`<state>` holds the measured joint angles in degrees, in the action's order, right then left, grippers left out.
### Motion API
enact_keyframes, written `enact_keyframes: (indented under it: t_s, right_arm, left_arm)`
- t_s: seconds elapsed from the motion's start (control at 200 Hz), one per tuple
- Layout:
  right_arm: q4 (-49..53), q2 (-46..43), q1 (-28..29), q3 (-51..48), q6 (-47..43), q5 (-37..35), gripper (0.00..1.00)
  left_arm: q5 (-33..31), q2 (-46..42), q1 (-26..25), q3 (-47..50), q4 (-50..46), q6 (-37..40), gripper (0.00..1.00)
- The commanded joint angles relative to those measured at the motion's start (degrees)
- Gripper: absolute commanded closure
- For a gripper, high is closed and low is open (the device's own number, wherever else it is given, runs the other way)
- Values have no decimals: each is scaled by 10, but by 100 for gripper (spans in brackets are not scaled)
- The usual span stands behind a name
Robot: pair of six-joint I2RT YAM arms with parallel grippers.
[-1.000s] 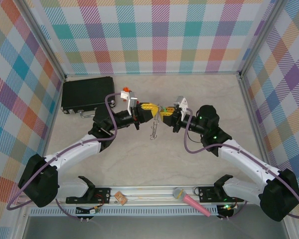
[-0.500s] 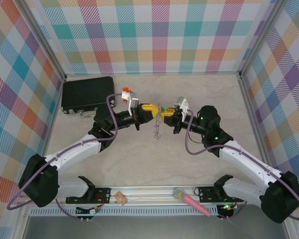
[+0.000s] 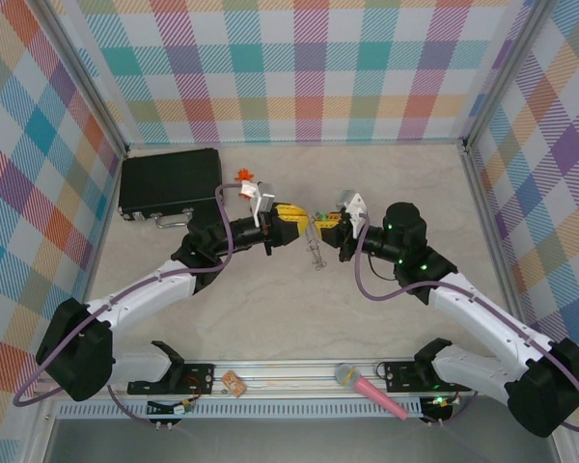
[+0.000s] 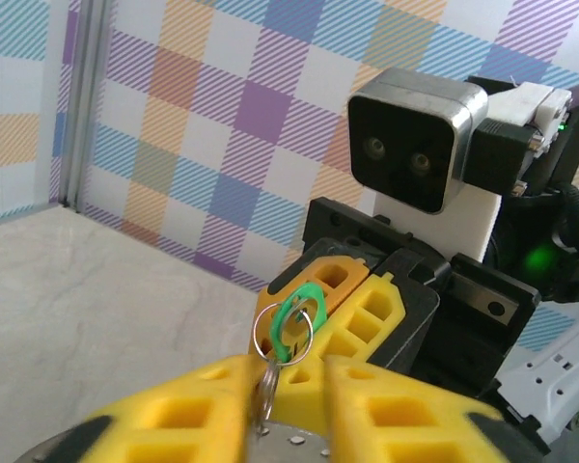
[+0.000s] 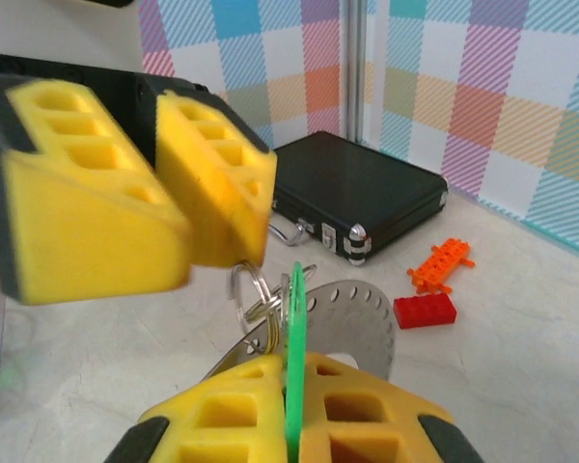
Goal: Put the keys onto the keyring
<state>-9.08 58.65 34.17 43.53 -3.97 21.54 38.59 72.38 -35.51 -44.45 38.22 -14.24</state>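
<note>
Two sets of yellow fingers face each other above mid-bench (image 3: 270, 318). The right fingers (image 5: 367, 405) are clamped tight on the green key (image 5: 294, 318), with the keyring (image 5: 261, 307) touching it at 10 o'clock. The left fingers (image 5: 212, 174), further toward 10 o'clock, stand slightly parted and grip nothing.

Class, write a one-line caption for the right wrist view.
Right gripper pinches the green key edge-on, silver ring dangling, left gripper opposite.

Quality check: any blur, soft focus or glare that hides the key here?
Right wrist view: the left gripper looks blurred, the edge-on green key crisp. Left wrist view: that gripper's near fingers are soft, the key head sharp. Top view: even light, no glare, but the key is too small to read.
</note>
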Motion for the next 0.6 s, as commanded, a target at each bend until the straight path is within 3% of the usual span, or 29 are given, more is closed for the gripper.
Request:
enact_keyframes:
  t_s: [0.0, 0.06, 0.19, 0.335, 0.445, 0.51, 0.595]
  right_arm:
    - [17, -12, 2, 28, -11, -14, 100]
    - [22, -12, 2, 30, -11, -16, 100]
    - [39, -7, 2, 37, -11, -35, 100]
    - [75, 20, 1, 56, -12, -62, 100]
    - [76, 54, -1, 68, 0, -91, 100]
    - [74, 81, -4, 78, 8, -101, 100]
    - [69, 117, -8, 94, 23, -109, 100]
  left_arm:
    - [-19, -7, -4, -5, -2, 17, 68]
    - [-26, -9, -3, -5, -5, 19, 67]
    - [-51, -16, -3, 3, -5, 20, 47]
    - [-120, -36, -3, 18, -23, 28, 30]
    - [-165, -60, -3, 39, -21, 28, 7]
    - [-184, -76, -3, 49, -28, 31, 0]
    - [-212, -95, -4, 57, -44, 32, 0]
